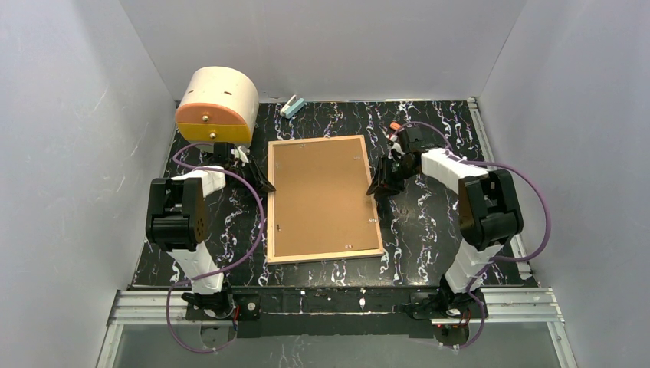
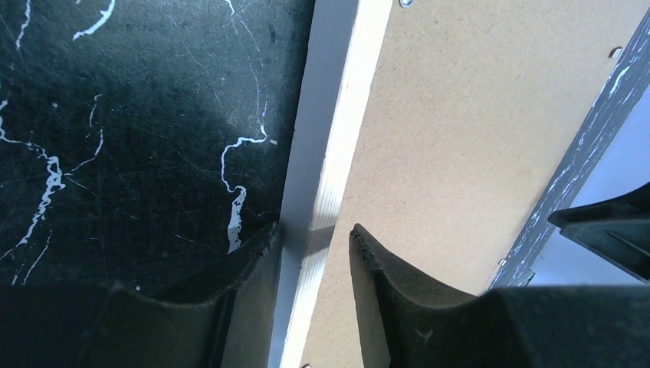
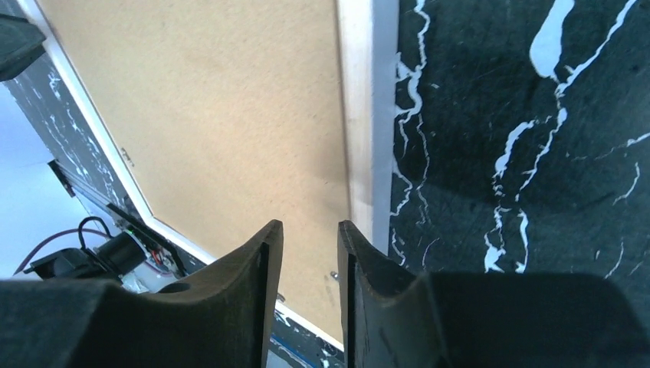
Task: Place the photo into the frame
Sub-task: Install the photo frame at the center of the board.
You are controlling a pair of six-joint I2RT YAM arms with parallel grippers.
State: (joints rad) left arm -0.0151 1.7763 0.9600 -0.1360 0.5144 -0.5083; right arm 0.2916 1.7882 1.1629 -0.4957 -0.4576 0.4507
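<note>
The frame (image 1: 325, 256) lies back-up in the middle of the bench (image 1: 429, 230). The left fingers (image 2: 230, 299) sit on both sides of its left rim; they are not squeezing it. The right fingers (image 3: 230, 299) hang part open, empty. Best to hold both sides evenly.

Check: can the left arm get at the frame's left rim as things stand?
Probably yes. The left gripper is at the left rim of the frame, jaws apart, one finger over the table, the other over the backing board. Nothing sits between them and the rim.
</note>
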